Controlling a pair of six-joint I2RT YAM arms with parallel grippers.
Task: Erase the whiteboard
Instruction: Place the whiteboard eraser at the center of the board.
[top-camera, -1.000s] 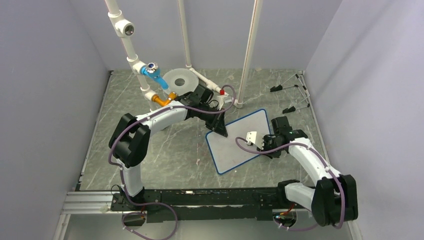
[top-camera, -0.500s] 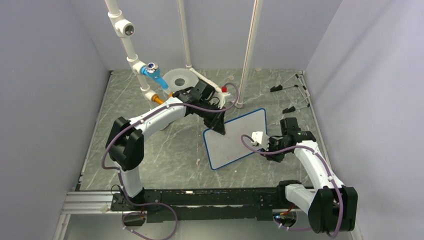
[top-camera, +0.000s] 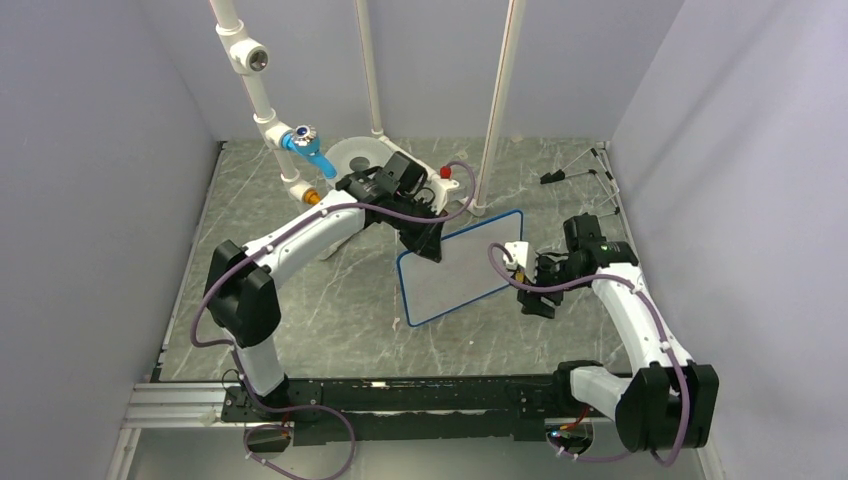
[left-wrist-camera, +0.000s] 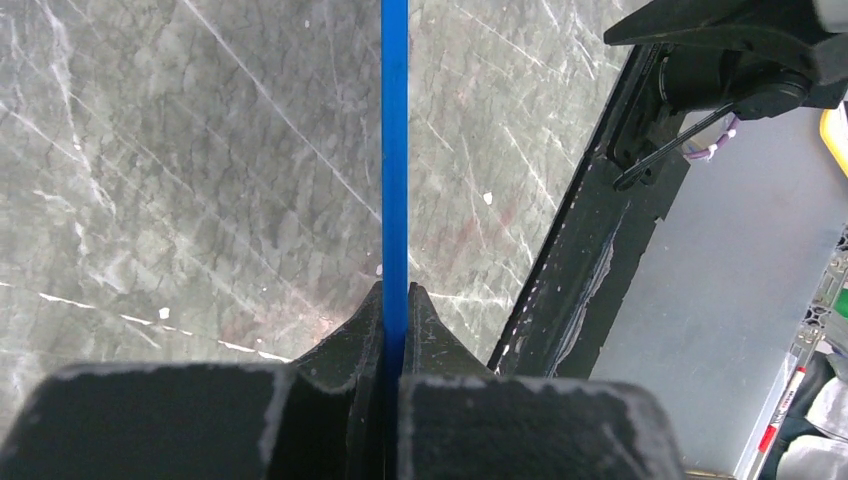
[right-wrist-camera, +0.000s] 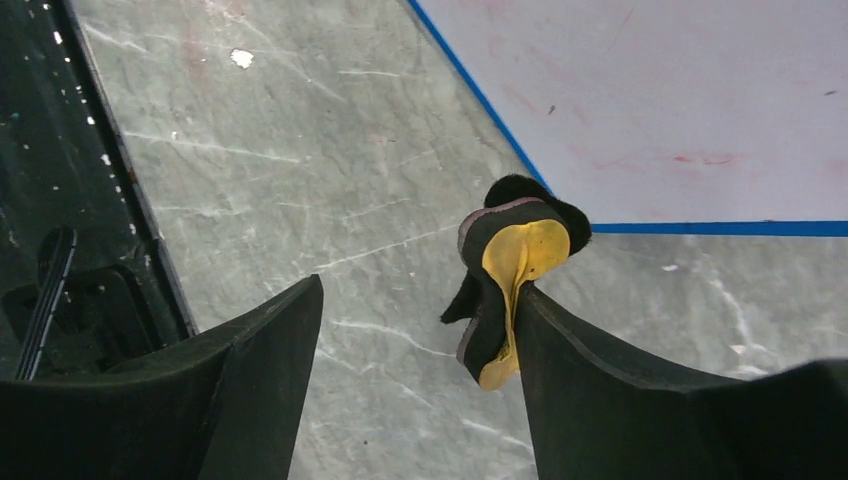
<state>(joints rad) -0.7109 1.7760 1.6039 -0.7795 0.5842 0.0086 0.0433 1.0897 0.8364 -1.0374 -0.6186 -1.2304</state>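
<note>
The left gripper (top-camera: 428, 246) is closed tight on the upper left edge of the whiteboard (top-camera: 462, 270), which is held up slanted in the middle of the top view above the grey marbled table (top-camera: 300, 290). In the left wrist view the two black fingers (left-wrist-camera: 345, 340) meet at lower centre with only the board's blue rim (left-wrist-camera: 395, 150) between them, seen edge-on as a thin vertical line running up the frame. The right gripper (top-camera: 535, 286) is just off the board's right edge, right of centre in the top view, with its jaws spread wide and nothing clamped between them. In the right wrist view a small yellow-and-black eraser (right-wrist-camera: 508, 275) clings to the inner face of the right-hand finger (right-wrist-camera: 600, 370), while the left-hand finger (right-wrist-camera: 250, 380) stands well apart from it. The board's face fills the upper right of that view, with faint red smears (right-wrist-camera: 700, 158) on it, and the eraser's tip lies at its blue lower rim.
</note>
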